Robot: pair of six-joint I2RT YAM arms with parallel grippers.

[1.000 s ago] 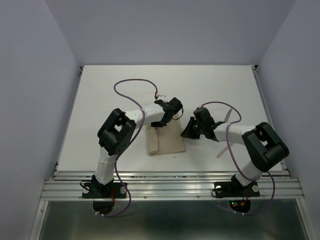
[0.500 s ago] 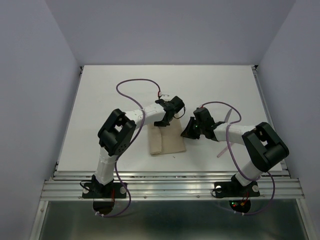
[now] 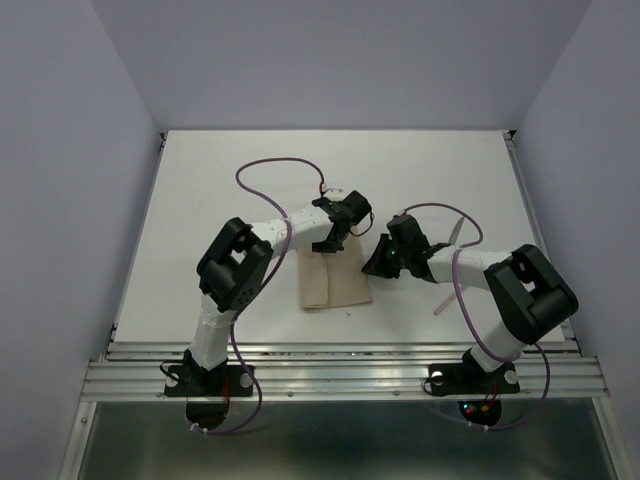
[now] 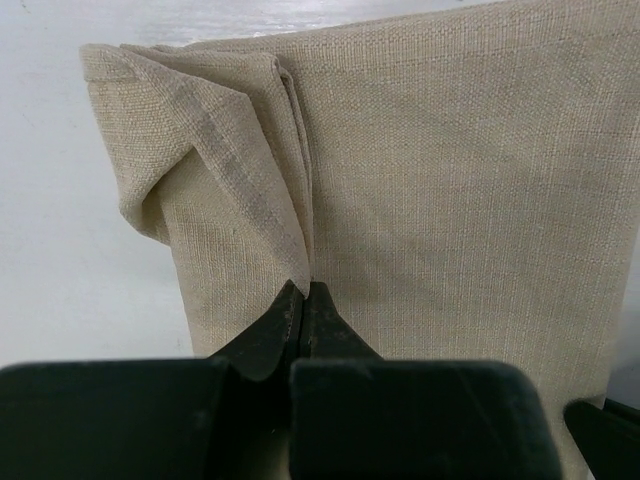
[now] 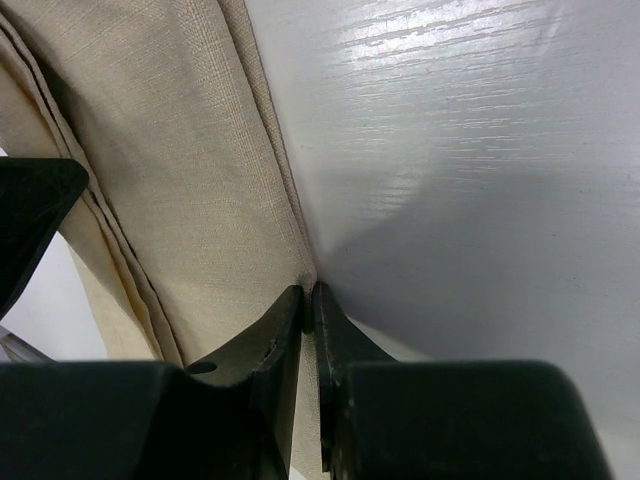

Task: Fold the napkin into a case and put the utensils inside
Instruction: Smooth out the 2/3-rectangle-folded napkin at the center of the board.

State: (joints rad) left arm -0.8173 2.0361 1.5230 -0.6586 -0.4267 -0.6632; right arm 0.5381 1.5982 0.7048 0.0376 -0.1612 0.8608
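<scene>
Napkin (image 3: 335, 285) cloth, beige and plain, lies folded into an upright oblong on the white table (image 3: 250, 170), near its front edge and between the two arms. The left gripper (image 3: 330, 246) reaches over the cloth's far edge. In the left wrist view the napkin (image 4: 450, 200) fills most of the frame, with a turned-over flap of several layers along its left side. The point of that flap runs down into the left gripper (image 4: 303, 290), whose jaws are pressed together on it. The right gripper (image 3: 373, 268) sits midway along the right edge of the cloth. In the right wrist view the napkin (image 5: 170, 150) has its layered edge running down into the right gripper (image 5: 308, 290), whose jaws pinch that edge with only a sliver between them (tan fabric shows in the slit). The utensils (image 3: 440, 307), thin and pale, lie on the table beside the right arm, partly hidden by it and apart from the cloth.
</scene>
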